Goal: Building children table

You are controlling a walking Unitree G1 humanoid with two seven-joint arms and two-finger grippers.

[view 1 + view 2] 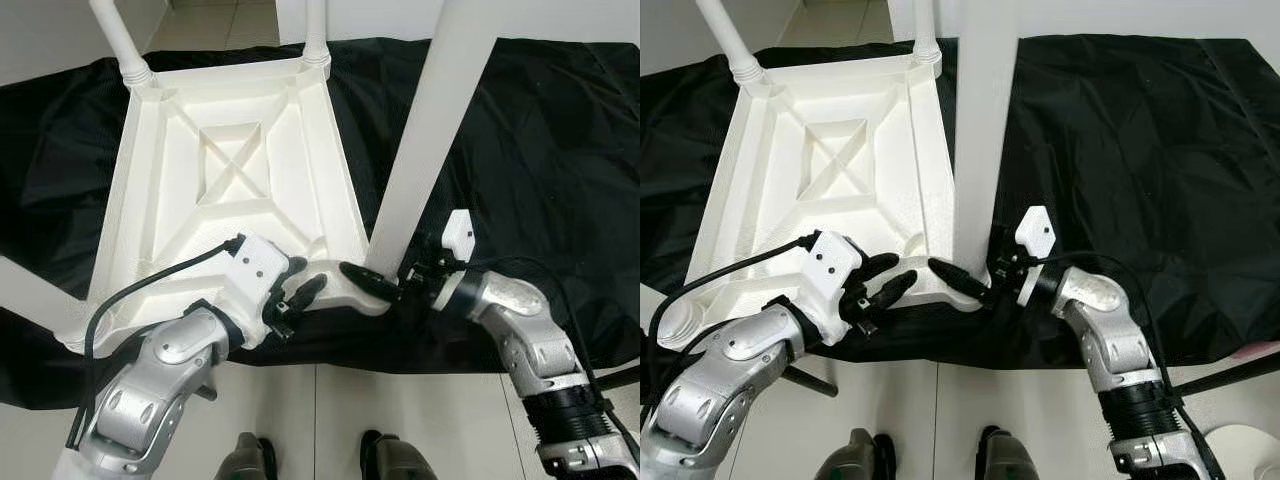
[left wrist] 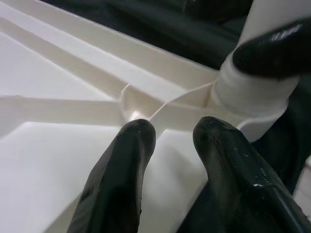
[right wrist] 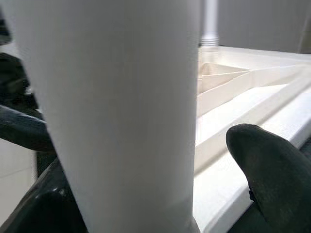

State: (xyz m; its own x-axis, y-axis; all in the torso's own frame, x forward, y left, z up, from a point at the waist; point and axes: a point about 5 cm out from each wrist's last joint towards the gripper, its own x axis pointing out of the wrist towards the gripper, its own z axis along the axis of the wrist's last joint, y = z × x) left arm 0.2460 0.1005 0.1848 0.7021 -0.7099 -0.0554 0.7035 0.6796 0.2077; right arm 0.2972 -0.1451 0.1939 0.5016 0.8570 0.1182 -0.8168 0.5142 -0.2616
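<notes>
Left eye view, grippers: your right gripper (image 1: 385, 285) is open around the near leg (image 1: 430, 140); your left gripper (image 1: 300, 298) is released, fingers parted, on the tabletop's near edge.
Leg: upright at the near right corner.
Tabletop (image 1: 230, 170): upside down, long axis running away from you.
Cloth (image 1: 540, 150): black, beneath.
Far legs (image 1: 120, 40): upright behind.
</notes>
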